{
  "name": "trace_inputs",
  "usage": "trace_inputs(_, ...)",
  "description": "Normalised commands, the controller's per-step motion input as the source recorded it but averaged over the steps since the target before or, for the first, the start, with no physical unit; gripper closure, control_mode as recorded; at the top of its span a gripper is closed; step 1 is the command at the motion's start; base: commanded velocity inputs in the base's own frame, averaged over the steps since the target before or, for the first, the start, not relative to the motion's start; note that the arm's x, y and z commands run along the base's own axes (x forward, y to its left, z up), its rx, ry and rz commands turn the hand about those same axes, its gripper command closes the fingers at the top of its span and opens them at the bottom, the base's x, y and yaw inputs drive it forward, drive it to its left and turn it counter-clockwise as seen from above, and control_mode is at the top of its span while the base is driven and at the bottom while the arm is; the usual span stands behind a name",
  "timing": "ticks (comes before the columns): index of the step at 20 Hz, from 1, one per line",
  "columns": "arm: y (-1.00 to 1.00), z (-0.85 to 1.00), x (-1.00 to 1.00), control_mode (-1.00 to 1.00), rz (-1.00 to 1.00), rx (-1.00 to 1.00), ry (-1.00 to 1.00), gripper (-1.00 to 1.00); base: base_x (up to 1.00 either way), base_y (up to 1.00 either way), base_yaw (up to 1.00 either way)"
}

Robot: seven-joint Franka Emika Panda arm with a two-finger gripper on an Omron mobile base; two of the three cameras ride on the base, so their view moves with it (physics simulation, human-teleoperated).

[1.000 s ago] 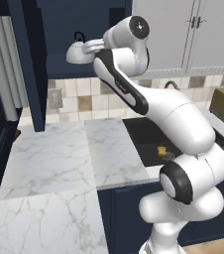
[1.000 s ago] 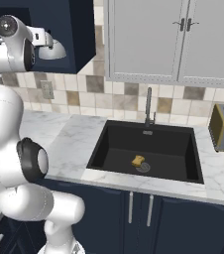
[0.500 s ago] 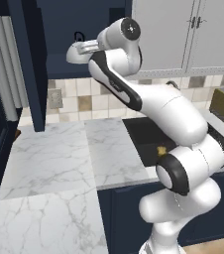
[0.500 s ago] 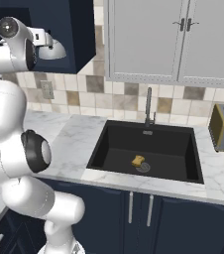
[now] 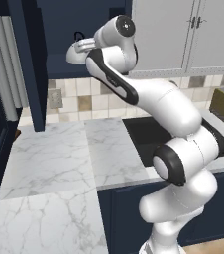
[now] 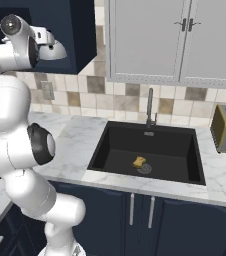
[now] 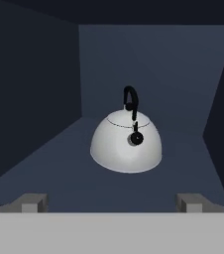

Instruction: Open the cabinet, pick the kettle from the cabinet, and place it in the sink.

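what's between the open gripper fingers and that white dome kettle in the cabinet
Nothing: in the hand view, bare dark navy cabinet floor separates the open gripper from the white dome-shaped kettle.

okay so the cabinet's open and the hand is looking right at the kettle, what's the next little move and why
Probably ease the gripper straight forward into the cabinet until its open fingers straddle the kettle, then close. In the hand view the kettle sits centred ahead on the shelf, still clear of both fingertips, so nothing is within grasp yet. Its black handle stands upright.

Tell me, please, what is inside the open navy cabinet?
Inside the cabinet stands the kettle, upright on the shelf floor, alone in the hand view. The open fingers are short of it. The shelf behind the kettle is bare.
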Motion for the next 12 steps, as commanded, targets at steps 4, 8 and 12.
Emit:
trace_inputs(4,0.00,0.00,0.19,-1.00,0.00,0.00,0.00,-1.00,0.00,0.00,0.00)
trace_inputs(8,0.00,0.00,0.15,-1.00,0.00,0.00,0.00,-1.00,0.00,0.00,0.00)
trace_inputs(12,0.05,-0.02,0.14,-1.00,0.00,0.00,0.00,-1.00,0.00,0.00,0.00)
